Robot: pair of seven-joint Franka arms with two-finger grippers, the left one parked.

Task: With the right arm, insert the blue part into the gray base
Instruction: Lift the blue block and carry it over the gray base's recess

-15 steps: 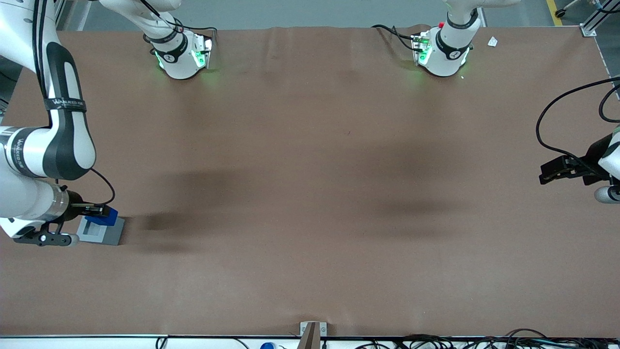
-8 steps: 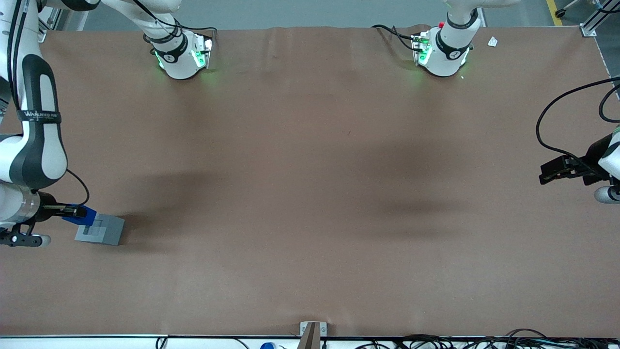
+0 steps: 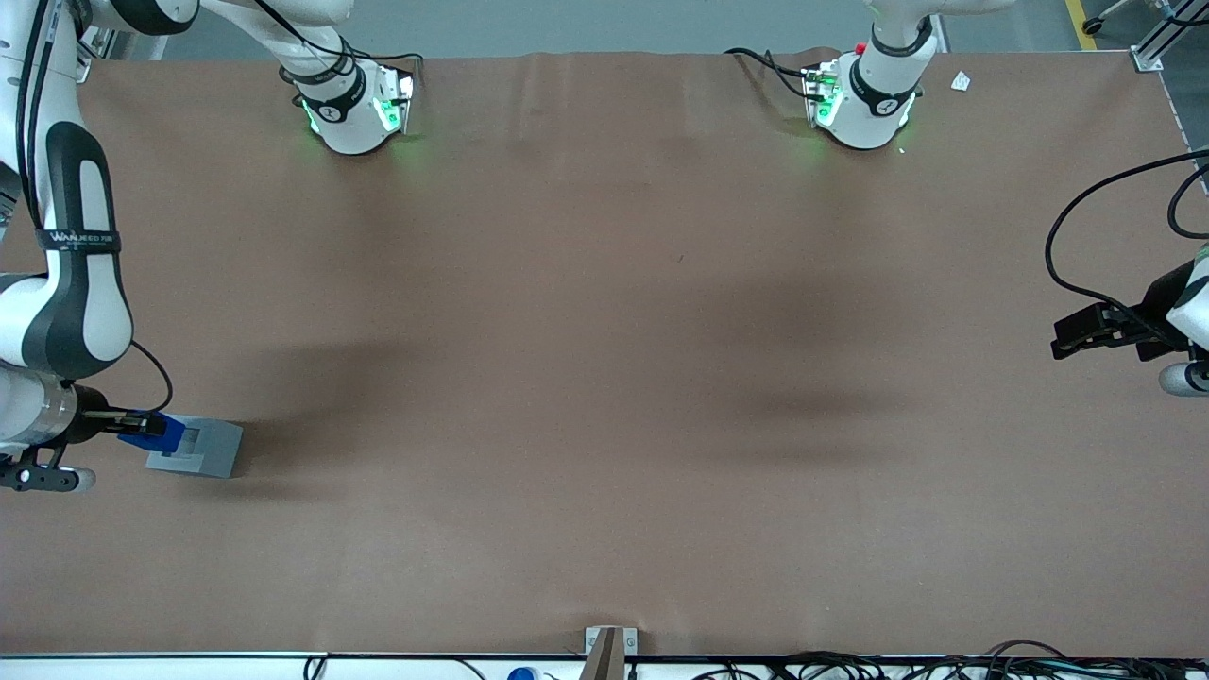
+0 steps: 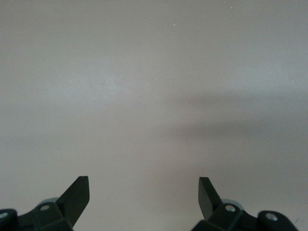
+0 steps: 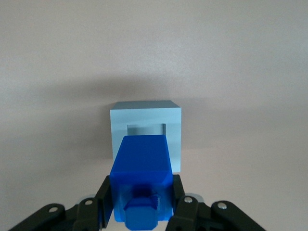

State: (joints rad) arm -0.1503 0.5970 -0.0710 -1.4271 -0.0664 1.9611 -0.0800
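The right arm's gripper (image 3: 142, 427) is shut on the blue part (image 3: 156, 430) and holds it over the edge of the gray base (image 3: 200, 448), at the working arm's end of the table. In the right wrist view the blue part (image 5: 142, 178) sits clamped between the two black fingers (image 5: 107, 192), its end overlapping the gray base (image 5: 146, 120), whose square recess (image 5: 146, 129) shows just past the part. The base rests flat on the brown table. I cannot tell whether the part touches the base.
The brown table cover (image 3: 604, 378) spreads wide toward the parked arm's end. Both arm bases (image 3: 354, 104) stand with green lights at the table edge farthest from the front camera. A small metal bracket (image 3: 609, 642) sits at the nearest edge.
The right gripper carried the blue part from above the base's middle back toward the working arm's end, then slightly lower. The gray base has not moved.
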